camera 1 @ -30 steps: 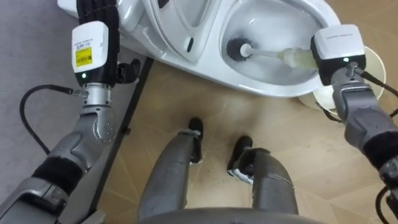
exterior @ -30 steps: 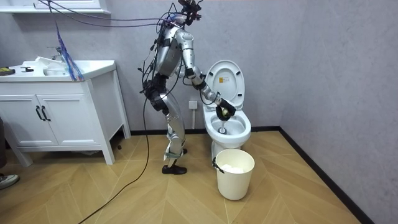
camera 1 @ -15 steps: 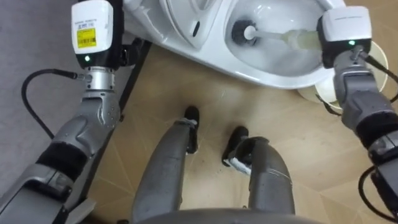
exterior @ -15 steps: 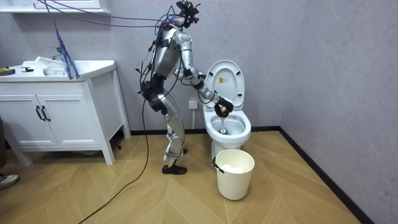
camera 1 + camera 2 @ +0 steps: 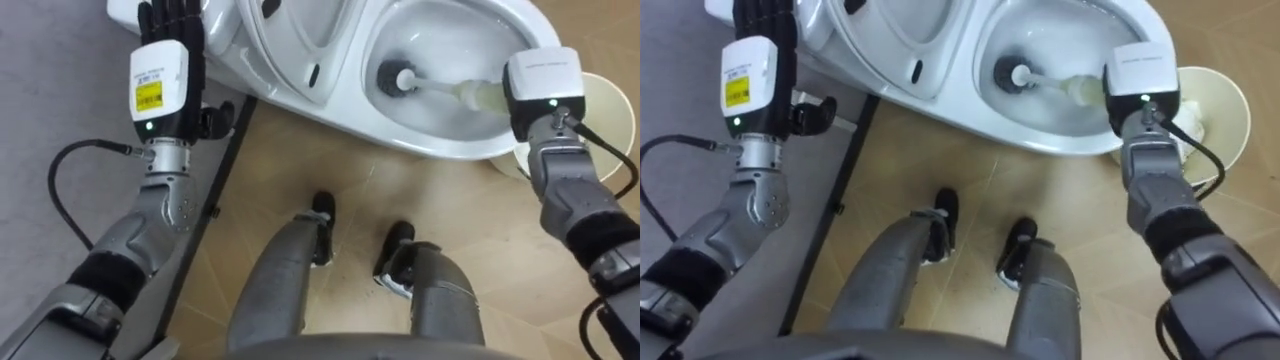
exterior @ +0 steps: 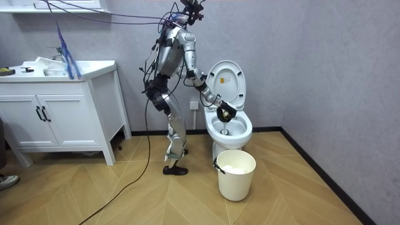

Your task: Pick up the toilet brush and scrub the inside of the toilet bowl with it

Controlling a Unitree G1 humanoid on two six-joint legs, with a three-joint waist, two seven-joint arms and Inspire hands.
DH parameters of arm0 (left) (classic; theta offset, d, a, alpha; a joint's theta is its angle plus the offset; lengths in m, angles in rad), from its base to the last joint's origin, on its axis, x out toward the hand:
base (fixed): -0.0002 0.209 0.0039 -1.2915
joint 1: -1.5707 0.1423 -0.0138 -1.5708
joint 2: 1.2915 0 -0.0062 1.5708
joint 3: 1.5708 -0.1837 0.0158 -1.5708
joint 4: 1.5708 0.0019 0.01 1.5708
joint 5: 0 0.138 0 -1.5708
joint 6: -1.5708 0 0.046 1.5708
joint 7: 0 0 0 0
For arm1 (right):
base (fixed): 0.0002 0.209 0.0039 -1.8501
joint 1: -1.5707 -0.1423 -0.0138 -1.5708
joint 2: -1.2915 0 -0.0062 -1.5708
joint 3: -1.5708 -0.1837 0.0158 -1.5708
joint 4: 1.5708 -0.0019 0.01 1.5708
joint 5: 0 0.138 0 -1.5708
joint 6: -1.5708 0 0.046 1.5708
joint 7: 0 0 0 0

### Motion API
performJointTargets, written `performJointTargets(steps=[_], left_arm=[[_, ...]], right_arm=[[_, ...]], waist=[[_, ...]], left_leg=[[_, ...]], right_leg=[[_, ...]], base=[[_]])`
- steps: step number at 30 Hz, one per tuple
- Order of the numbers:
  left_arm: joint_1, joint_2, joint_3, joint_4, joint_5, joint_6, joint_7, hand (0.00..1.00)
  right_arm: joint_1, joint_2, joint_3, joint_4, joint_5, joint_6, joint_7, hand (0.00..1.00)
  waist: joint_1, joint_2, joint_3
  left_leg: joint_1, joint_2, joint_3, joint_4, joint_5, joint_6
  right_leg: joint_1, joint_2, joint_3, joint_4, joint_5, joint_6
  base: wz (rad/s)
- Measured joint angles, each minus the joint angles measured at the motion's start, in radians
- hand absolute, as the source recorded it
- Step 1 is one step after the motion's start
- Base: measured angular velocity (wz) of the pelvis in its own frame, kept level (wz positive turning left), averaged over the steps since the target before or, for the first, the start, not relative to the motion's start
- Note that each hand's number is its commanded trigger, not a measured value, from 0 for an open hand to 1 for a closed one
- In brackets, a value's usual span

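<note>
A white toilet (image 5: 430,140) stands before me with its seat and lid (image 6: 226,80) raised. In the bowl, the dark round head of a toilet brush (image 5: 397,78) sits low near the drain, its pale handle (image 5: 1072,89) running toward the view's right. My right hand (image 5: 545,88) is shut on that handle at the bowl's right rim. My left hand (image 5: 166,55) is held up with straight fingers beside the toilet's left side, touching nothing. In the room view I stand at the toilet's left, leaning my right arm (image 6: 222,111) down over the bowl.
A cream bucket (image 6: 236,174) with something white inside stands on the wood floor in front of the toilet, just right of my right arm (image 5: 603,103). A white cabinet with a sink (image 6: 59,112) stands at the room view's left. Grey wall lies behind.
The head camera dipped and rose again, shifting the whole picture. The brush head stays in the bowl near the drain; my right hand keeps hold of the handle.
</note>
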Motion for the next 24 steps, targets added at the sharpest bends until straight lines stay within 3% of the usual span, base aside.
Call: performJointTargets(steps=[2, 3, 6, 10, 12, 14, 16, 19, 21, 24], left_arm=[[-0.007, 0.000, 0.011, -0.011, 0.020, 0.006, 0.010, 0.00], [-0.010, 0.000, 0.011, -0.013, 0.020, 0.006, 0.013, 0.00], [-0.019, 0.000, 0.007, -0.018, 0.022, 0.006, 0.014, 0.00], [-0.012, -0.001, 0.010, -0.027, 0.021, 0.007, 0.011, 0.00], [-0.009, -0.006, 0.011, -0.027, 0.020, 0.007, 0.012, 0.00], [-0.002, -0.014, 0.010, -0.026, 0.018, 0.007, 0.025, 0.00], [0.018, -0.022, 0.007, -0.025, 0.018, 0.007, 0.024, 0.00], [0.049, -0.029, -0.005, -0.024, 0.019, -0.004, 0.020, 0.00], [0.053, -0.029, -0.009, -0.024, 0.010, -0.008, 0.018, 0.00], [0.052, -0.028, -0.007, -0.015, 0.002, -0.006, 0.017, 0.00]], right_arm=[[-0.026, -0.005, -0.004, 0.001, -0.010, -0.021, -0.005, 1.00], [-0.033, -0.002, -0.001, 0.001, -0.009, -0.022, -0.005, 1.00], [-0.049, 0.008, 0.036, -0.018, -0.035, -0.014, 0.001, 1.00], [0.011, 0.024, 0.056, -0.154, -0.064, 0.055, 0.070, 1.00], [0.061, 0.026, 0.056, -0.238, -0.079, 0.092, 0.105, 1.00], [0.125, 0.029, 0.054, -0.352, -0.125, 0.141, 0.156, 1.00], [0.160, 0.032, 0.053, -0.394, -0.165, 0.159, 0.182, 1.00], [0.170, 0.026, 0.044, -0.375, -0.182, 0.159, 0.195, 1.00], [0.167, 0.025, 0.043, -0.321, -0.146, 0.151, 0.168, 1.00], [0.156, 0.024, 0.006, -0.229, -0.070, 0.093, 0.108, 1.00]], waist=[[-0.003, -0.023, 0.0137], [-0.001, -0.027, 0.0149], [0.000, -0.030, 0.0134], [-0.002, -0.028, 0.0105], [-0.002, -0.021, 0.0051], [-0.003, -0.004, -0.0058], [-0.004, 0.008, -0.0147], [-0.006, 0.026, -0.0253], [-0.005, 0.027, -0.0258], [-0.008, 0.023, -0.0243]], left_leg=[[-0.015, -0.003, 0.003, 0.012, 0.000, 0.000], [-0.018, -0.001, 0.002, 0.014, 0.000, 0.000], [-0.031, 0.004, 0.000, 0.035, 0.000, 0.000], [-0.031, 0.013, -0.006, 0.041, -0.001, 0.000], [-0.029, 0.018, -0.013, 0.037, -0.001, 0.000], [-0.022, 0.029, -0.010, 0.024, -0.006, 0.003], [-0.008, 0.030, -0.007, 0.014, -0.006, 0.003], [0.019, 0.029, -0.001, -0.008, -0.004, 0.001], [0.040, 0.028, 0.001, -0.013, -0.003, 0.000], [0.062, 0.023, 0.003, -0.016, -0.002, -0.001]], right_leg=[[-0.019, -0.006, 0.004, 0.020, -0.008, -0.001], [-0.022, -0.005, 0.004, 0.020, -0.008, -0.001], [-0.021, -0.001, -0.004, 0.018, -0.007, -0.001], [-0.005, 0.014, -0.009, -0.006, 0.005, -0.001], [0.007, 0.022, -0.021, -0.024, 0.013, -0.003], [0.017, 0.033, -0.026, -0.044, 0.023, -0.002], [0.030, 0.034, -0.026, -0.056, 0.028, -0.002], [0.050, 0.036, -0.020, -0.070, 0.034, -0.003], [0.067, 0.035, -0.018, -0.070, 0.032, -0.002], [0.086, 0.030, -0.015, -0.066, 0.026, -0.001]], base=[[0.02], [0.04], [0.03], [-0.05], [0.02], [0.00], [-0.09], [-0.06], [0.02], [-0.01]])
